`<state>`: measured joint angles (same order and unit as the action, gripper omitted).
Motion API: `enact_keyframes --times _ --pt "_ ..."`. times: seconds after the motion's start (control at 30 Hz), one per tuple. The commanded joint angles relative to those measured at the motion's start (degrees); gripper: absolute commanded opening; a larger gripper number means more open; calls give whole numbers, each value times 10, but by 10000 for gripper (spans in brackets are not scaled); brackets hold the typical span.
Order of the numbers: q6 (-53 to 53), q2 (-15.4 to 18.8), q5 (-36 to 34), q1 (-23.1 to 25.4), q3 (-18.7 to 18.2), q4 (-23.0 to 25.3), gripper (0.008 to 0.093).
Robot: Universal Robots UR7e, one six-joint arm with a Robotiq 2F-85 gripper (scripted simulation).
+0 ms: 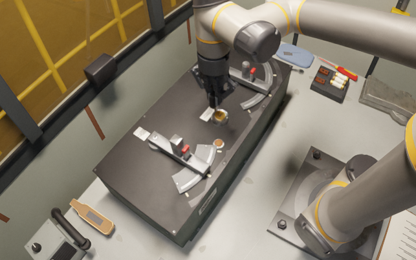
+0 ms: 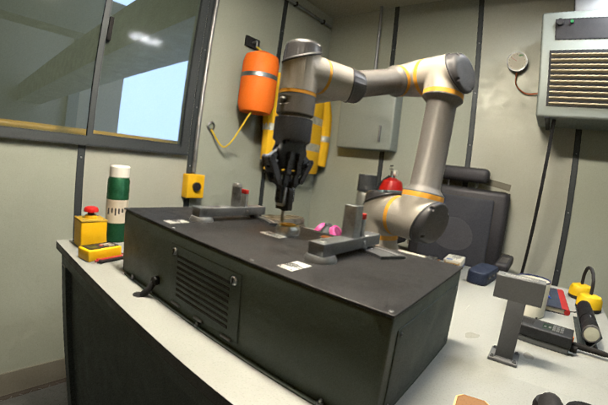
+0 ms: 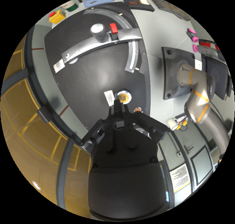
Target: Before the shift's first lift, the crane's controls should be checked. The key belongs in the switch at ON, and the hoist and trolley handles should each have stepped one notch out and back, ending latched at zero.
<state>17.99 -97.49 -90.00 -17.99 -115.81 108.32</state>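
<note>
My gripper (image 1: 213,105) (image 2: 284,206) (image 3: 119,105) points straight down over the middle of the black control console and is closed on the key (image 2: 282,216), a thin shaft that hangs from my fingers toward the brass key switch (image 1: 220,116) (image 3: 123,98) just below. A white label (image 1: 207,113) lies beside the switch. The far lever handle (image 1: 247,71) (image 3: 103,34) with its red latch lies on its grey arc at the console's far end. The near lever handle (image 1: 180,149) (image 2: 348,234) lies on its own arc at the near end.
The console (image 2: 286,286) fills the middle of the bench. A small brown button (image 1: 218,142) sits between switch and near lever. A fuse box (image 1: 331,82), red screwdriver (image 1: 340,68) and blue pad (image 1: 295,55) lie past the far end; a wooden tag (image 1: 92,216) lies near the front.
</note>
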Motion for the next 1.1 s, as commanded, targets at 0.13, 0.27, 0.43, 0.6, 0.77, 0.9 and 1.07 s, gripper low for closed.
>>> enact_keyframes --times 0.13,0.27,0.43,0.6,0.77,0.9,1.07 --pt "0 0 0 0 0 1 80" --pt "0 0 0 0 -1 2 80" --pt "0 1 0 0 -2 4 80" --pt "0 1 0 0 -4 6 80" --pt "0 2 0 0 -5 8 80" --pt "0 3 0 0 -7 10 80" --pt "0 4 0 0 -8 13 80"
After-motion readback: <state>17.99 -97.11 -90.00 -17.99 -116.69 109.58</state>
